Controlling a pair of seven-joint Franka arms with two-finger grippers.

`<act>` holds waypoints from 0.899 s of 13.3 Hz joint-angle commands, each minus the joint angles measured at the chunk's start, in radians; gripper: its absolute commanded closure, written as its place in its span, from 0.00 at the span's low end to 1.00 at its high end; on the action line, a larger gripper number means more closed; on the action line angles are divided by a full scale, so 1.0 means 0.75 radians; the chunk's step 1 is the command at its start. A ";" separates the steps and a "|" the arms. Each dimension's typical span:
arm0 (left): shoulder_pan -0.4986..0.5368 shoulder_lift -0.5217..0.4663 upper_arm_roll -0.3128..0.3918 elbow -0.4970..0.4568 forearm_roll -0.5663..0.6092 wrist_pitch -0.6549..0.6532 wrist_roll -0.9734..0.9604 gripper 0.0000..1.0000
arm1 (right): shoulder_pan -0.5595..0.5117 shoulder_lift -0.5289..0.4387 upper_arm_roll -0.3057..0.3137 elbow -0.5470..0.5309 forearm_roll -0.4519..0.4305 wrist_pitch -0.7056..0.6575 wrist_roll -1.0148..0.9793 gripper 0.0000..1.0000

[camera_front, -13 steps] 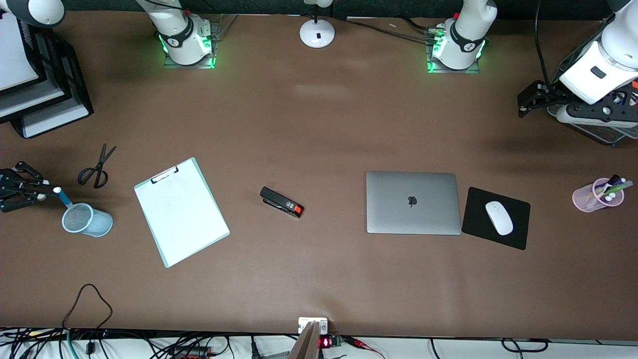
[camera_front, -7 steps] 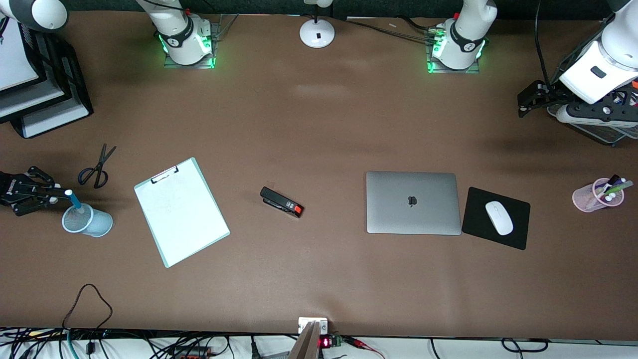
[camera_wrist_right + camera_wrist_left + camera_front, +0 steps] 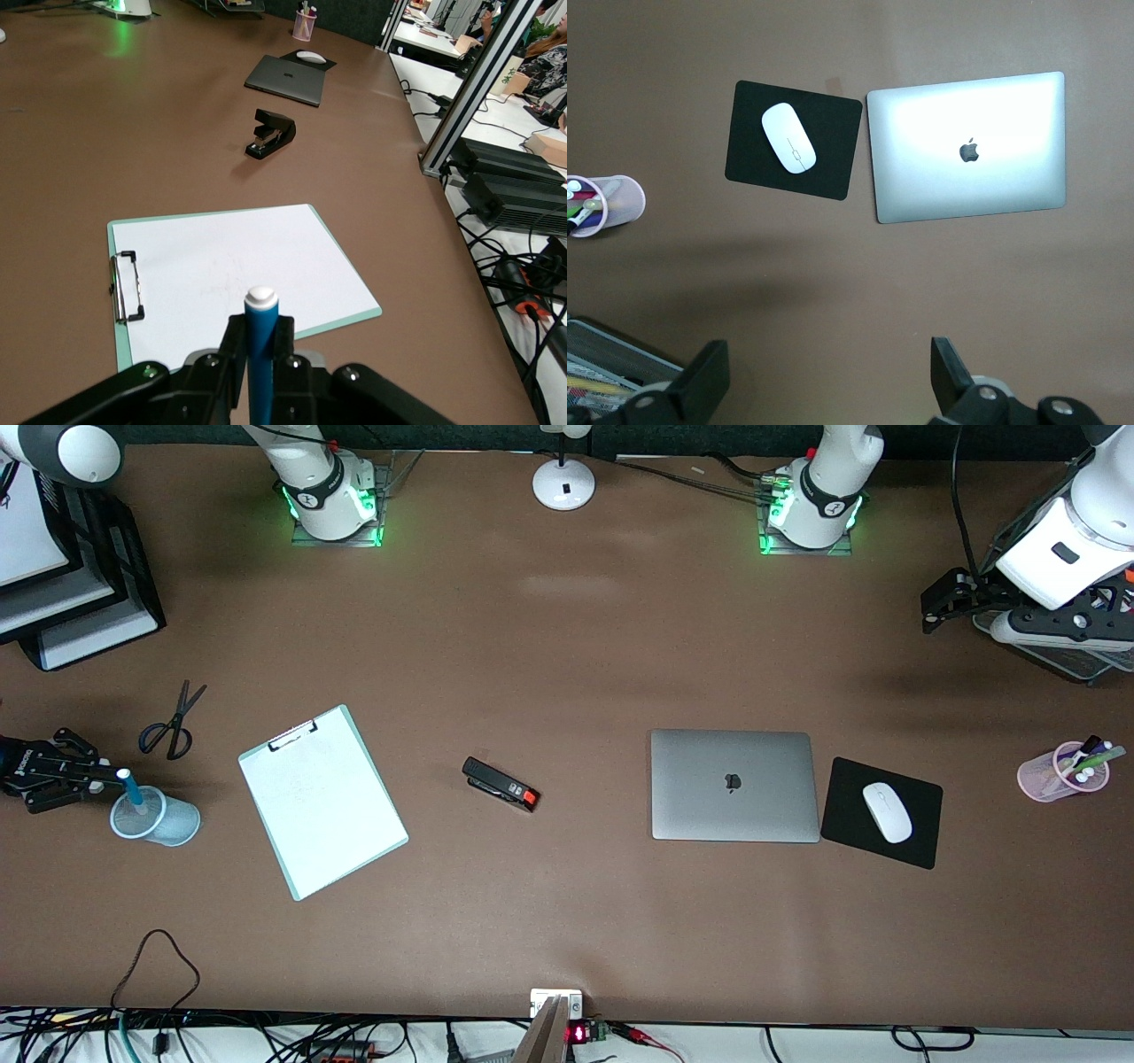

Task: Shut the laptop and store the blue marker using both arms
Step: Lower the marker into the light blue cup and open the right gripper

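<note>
The laptop [image 3: 733, 784] lies closed on the table, lid up with its dark logo showing; it also shows in the left wrist view [image 3: 966, 146] and the right wrist view [image 3: 285, 78]. My right gripper [image 3: 104, 772] [image 3: 260, 345] is shut on the blue marker [image 3: 131, 790] [image 3: 261, 354], white cap up, over a light-blue mesh cup [image 3: 182, 819]. The marker's lower end shows inside the cup's mouth. My left gripper [image 3: 928, 609] [image 3: 828, 376] is open and empty in the air at the left arm's end of the table.
A clipboard [image 3: 322, 802] and a black stapler [image 3: 500, 784] lie between cup and laptop, and scissors lie near the cup. A white mouse [image 3: 886, 812] on a black pad sits beside the laptop. There are also a pink pen cup [image 3: 1059, 775], a wire tray [image 3: 1072, 660] and stacked trays [image 3: 80, 602].
My right gripper has moved the blue marker only a little over the mesh cup; its lower end sits in the cup's mouth. The left arm has barely moved.
</note>
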 commanded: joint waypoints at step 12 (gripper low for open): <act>0.006 -0.015 0.000 0.009 0.021 -0.028 0.010 0.00 | -0.035 0.115 0.019 0.046 0.022 0.098 -0.050 0.99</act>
